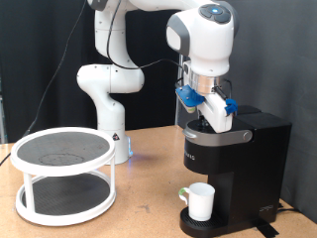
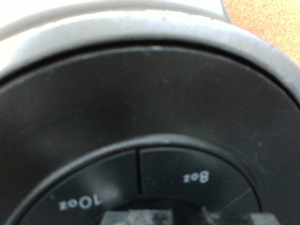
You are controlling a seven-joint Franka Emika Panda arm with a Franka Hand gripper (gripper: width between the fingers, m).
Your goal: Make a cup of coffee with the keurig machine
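The gripper (image 1: 208,121) presses down on top of the keurig machine (image 1: 233,169), by its 8oz and 10oz buttons; its finger opening cannot be told. The cup (image 1: 200,201) stands below the machine's spout. An off-centre press could hit the wrong size.

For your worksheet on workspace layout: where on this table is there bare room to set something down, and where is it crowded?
Bare table lies between the white two-tier rack and the keurig machine. Crowded: the cup fills the machine's drip base, and the gripper sits on its lid.

wooden table (image 1: 149,169) | on it: keurig machine (image 1: 233,169), white two-tier rack (image 1: 64,177)
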